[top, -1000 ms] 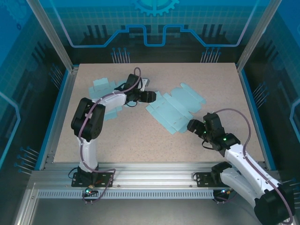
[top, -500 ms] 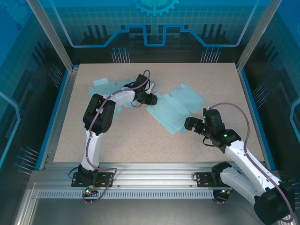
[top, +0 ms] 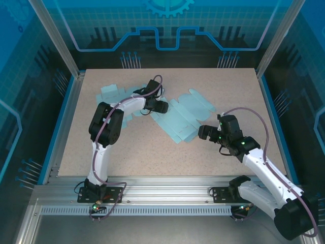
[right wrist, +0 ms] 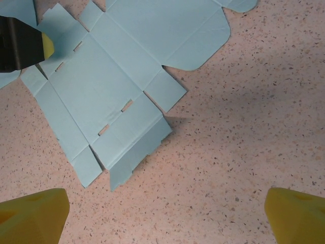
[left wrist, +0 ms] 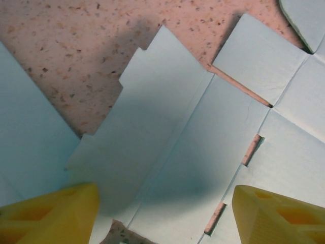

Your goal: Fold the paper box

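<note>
A flat pale blue box blank (top: 183,118) lies unfolded mid-table. My left gripper (top: 160,105) is open and sits low over the blank's left flaps. In the left wrist view, its yellow fingertips (left wrist: 48,213) straddle a creased panel of the blank (left wrist: 183,147). My right gripper (top: 205,132) hangs open just off the blank's near right edge, with bare table between its fingers (right wrist: 35,213). In the right wrist view, the blank (right wrist: 106,86) spreads across the upper left. One near flap stands slightly raised. The left gripper's fingertip (right wrist: 46,44) touches the blank's far corner.
A second pale blue blank (top: 112,96) lies flat at the back left, partly under the left arm, and its edge (left wrist: 25,137) shows in the left wrist view. Blue rails (top: 66,112) and clear walls border the speckled table (top: 152,152).
The left arm has swung its elbow and dragged the blank a little to the left. The right gripper has moved up and left, closer to the blank's near edge.
</note>
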